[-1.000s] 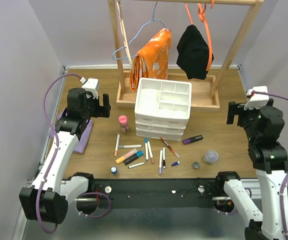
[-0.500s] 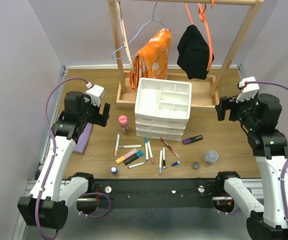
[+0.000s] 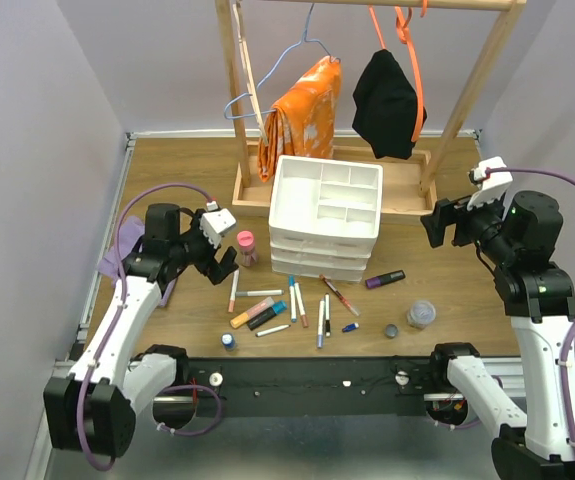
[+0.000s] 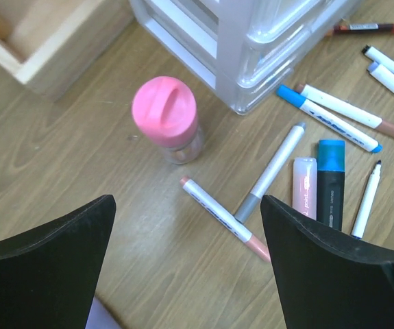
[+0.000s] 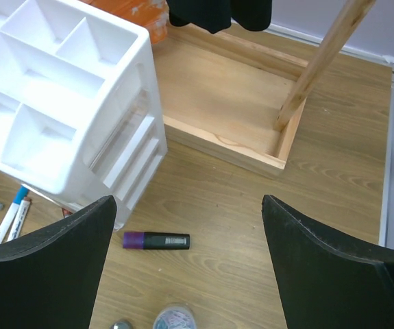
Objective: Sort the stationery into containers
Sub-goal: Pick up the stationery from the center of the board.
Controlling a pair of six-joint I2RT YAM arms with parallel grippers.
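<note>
The white divided tray [image 3: 327, 190] tops a small drawer unit; no stationery shows in its compartments. Several pens and markers [image 3: 267, 305] lie scattered in front of it, with a pink-capped bottle [image 3: 246, 245], a blue-capped bottle [image 3: 228, 341], a purple marker [image 3: 385, 279] and a clear bottle [image 3: 421, 314]. My left gripper [image 3: 222, 265] is open and empty, above a peach-capped white pen [image 4: 224, 218] and near the pink-capped bottle [image 4: 164, 116]. My right gripper [image 3: 437, 222] is open and empty, raised above the purple marker [image 5: 157, 240] to the right of the tray [image 5: 66, 89].
The wooden clothes-rack base [image 3: 407, 190] stands behind the tray, with orange and black clothes hanging above. A purple cloth [image 3: 117, 255] lies at the left under my left arm. A small round cap [image 3: 391, 330] lies near the clear bottle.
My left arm has swung down and to the right, from over the purple cloth to above the pens by the pink-capped bottle. My right gripper has moved left toward the tray.
</note>
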